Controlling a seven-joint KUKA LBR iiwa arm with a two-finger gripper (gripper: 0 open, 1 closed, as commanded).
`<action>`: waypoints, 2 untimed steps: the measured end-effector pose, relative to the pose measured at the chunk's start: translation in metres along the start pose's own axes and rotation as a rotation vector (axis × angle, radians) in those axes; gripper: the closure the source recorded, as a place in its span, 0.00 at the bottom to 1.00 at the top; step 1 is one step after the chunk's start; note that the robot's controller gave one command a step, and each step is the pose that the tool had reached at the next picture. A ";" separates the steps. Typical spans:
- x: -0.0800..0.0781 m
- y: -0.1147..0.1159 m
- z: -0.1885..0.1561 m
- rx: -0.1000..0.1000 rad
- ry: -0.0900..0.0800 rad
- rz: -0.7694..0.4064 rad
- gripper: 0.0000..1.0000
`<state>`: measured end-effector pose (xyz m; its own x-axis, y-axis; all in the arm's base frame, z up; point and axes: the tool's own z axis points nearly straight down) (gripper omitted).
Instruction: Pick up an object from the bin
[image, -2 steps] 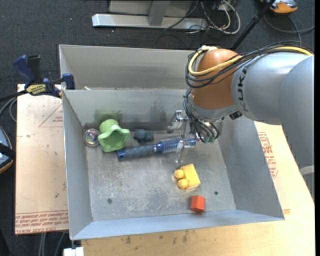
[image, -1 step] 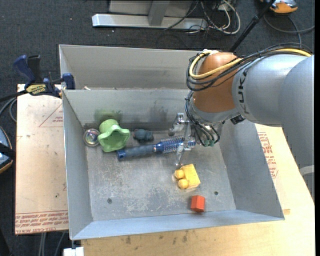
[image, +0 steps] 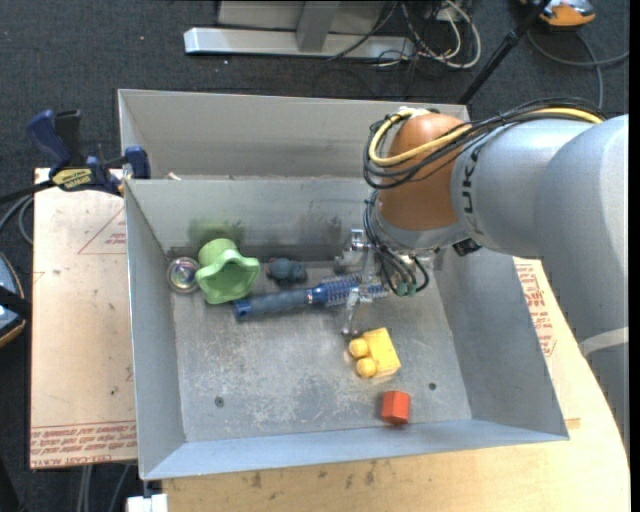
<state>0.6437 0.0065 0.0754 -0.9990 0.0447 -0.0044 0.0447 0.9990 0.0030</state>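
Gripper low over bristled end of blue brush, middle of grey bin; yellow studded block just beside; grip state: cannot tell.

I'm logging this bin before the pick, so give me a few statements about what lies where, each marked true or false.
1. The yellow block lies close to the gripper, just nearer the bin's front wall. True.
2. The orange cube sits on top of the yellow block. False: it lies apart on the bin floor, closer to the front wall.
3. The green cup is in the left part of the bin. True.
4. The blue tool stands upright. False: it lies flat, running from the green cup towards the gripper.
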 end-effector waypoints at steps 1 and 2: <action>-0.002 0.001 -0.003 0.001 -0.003 -0.001 0.00; -0.004 0.001 -0.005 0.001 -0.007 -0.001 1.00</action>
<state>0.6478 0.0069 0.0809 -0.9990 0.0435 -0.0119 0.0435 0.9991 0.0021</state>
